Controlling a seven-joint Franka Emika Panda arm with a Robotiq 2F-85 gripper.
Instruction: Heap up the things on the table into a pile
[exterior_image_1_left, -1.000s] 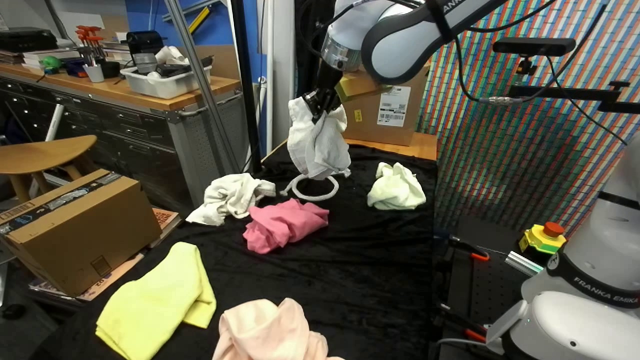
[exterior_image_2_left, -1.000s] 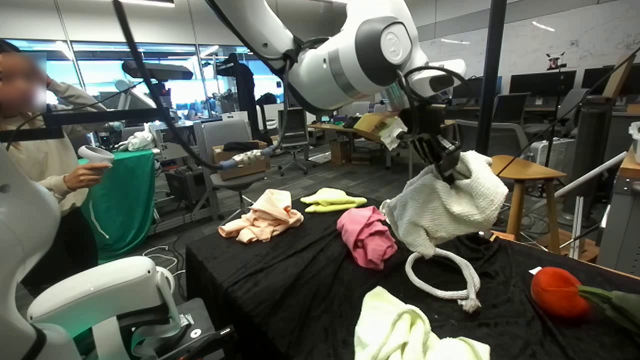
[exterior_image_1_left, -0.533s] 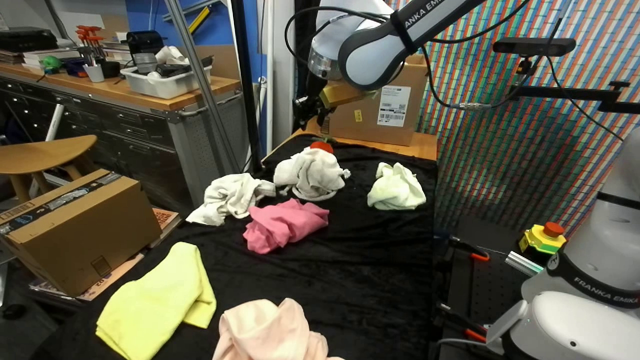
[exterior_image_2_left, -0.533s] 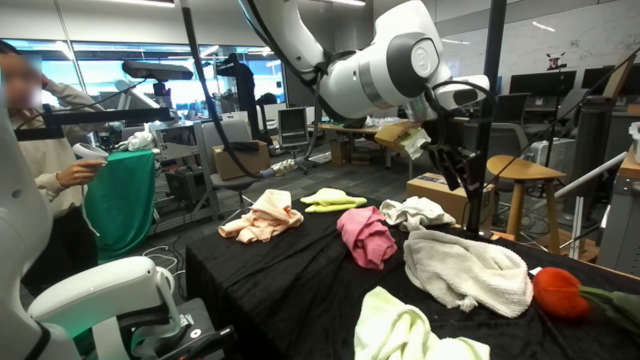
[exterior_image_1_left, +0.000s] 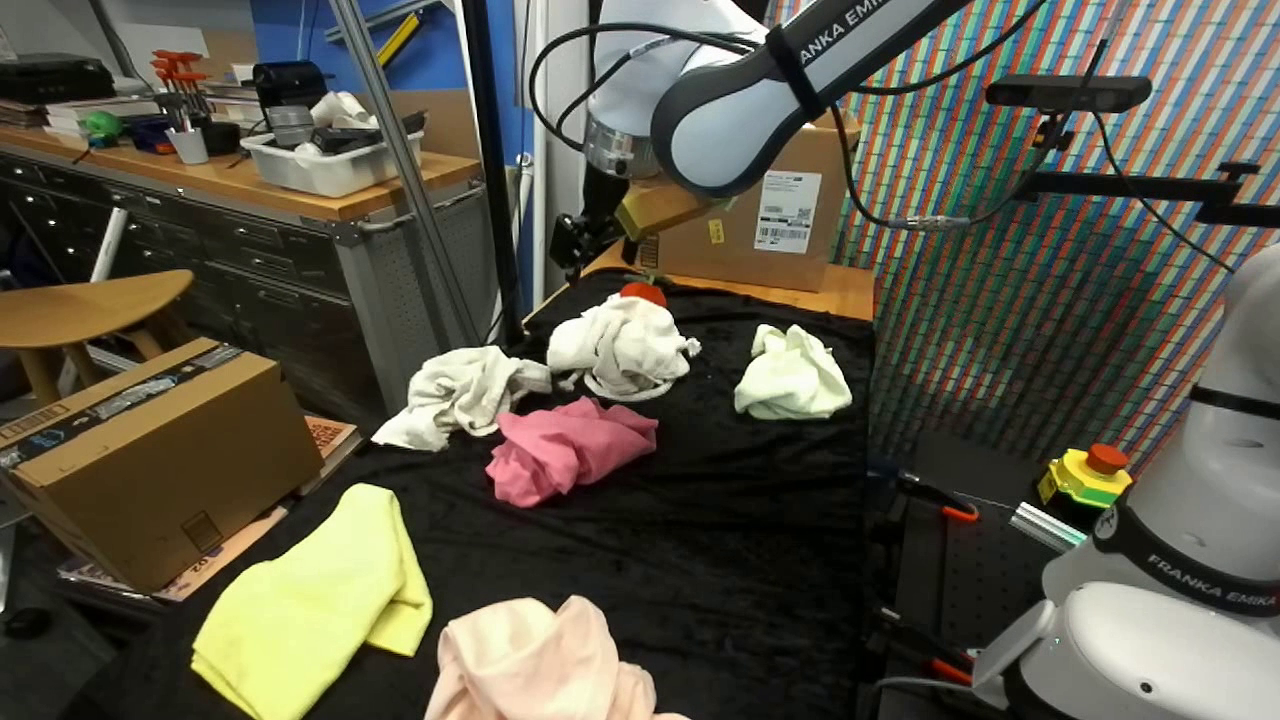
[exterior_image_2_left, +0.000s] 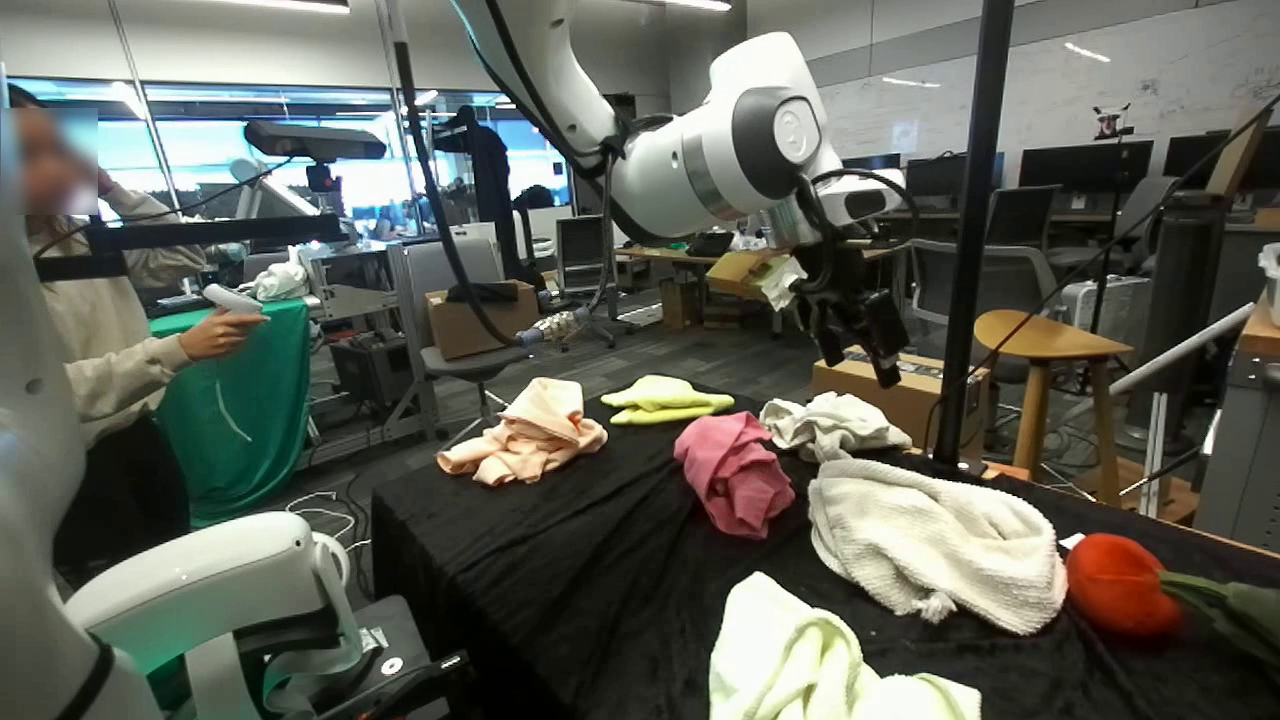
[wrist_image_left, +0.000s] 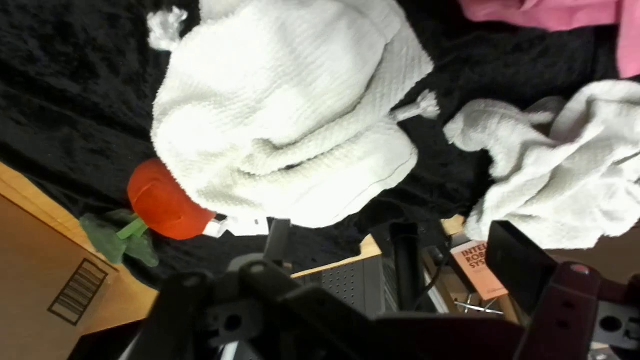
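My gripper (wrist_image_left: 395, 245) stands open above the table's far corner, with nothing between its fingers; in both exterior views it is clear of every cloth. Below it a white cloth (exterior_image_2_left: 935, 540) is heaped over a white rope (exterior_image_2_left: 935, 607), touching or almost touching a red-orange ball (wrist_image_left: 167, 200) with green leaves, as a low pile. Most of the rope is hidden. Beside this lie a grey-white cloth (exterior_image_1_left: 465, 390) and a magenta pink cloth (exterior_image_1_left: 570, 450). A pale yellow-green cloth (exterior_image_1_left: 793, 375), a yellow cloth (exterior_image_1_left: 320, 600) and a pale pink cloth (exterior_image_1_left: 540, 660) lie separately on the black table (exterior_image_1_left: 740, 520).
Close to the gripper, a black post (exterior_image_2_left: 965, 250) rises at the table's edge. A cardboard box (exterior_image_1_left: 170, 470) sits beside the table, and a bigger box (exterior_image_1_left: 770, 210) stands behind the far end. A person (exterior_image_2_left: 130, 350) holding a controller is beyond the robot base.
A second ago the gripper held the white cloth in the air. It opened, and the cloth dropped over the rope. Since then the gripper has shifted left in both exterior views.
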